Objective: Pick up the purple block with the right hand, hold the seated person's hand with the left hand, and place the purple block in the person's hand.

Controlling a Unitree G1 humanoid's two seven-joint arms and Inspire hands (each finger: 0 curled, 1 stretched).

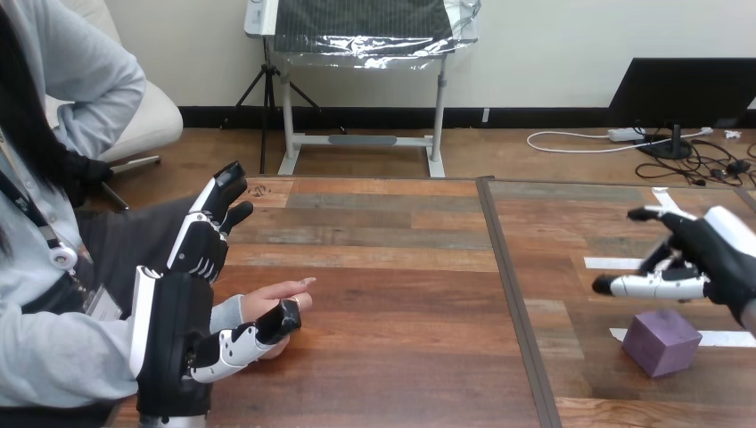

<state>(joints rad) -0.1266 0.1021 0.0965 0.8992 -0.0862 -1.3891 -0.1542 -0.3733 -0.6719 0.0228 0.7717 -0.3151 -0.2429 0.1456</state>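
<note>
Left hand (176, 332) at the table (401, 267) edge – fingers straight and raised, thumb in the air in front of the person's hand (275, 301), which rests on the wood; no grasp visible. Right hand (713, 254) – fingers slightly spread – hovers just above the purple block (661, 341), not touching it.

A wooden table (392, 294) is crossed by a dark seam (514, 294) (right of centre); three white tape strips (612, 263) are stuck at right.
</note>
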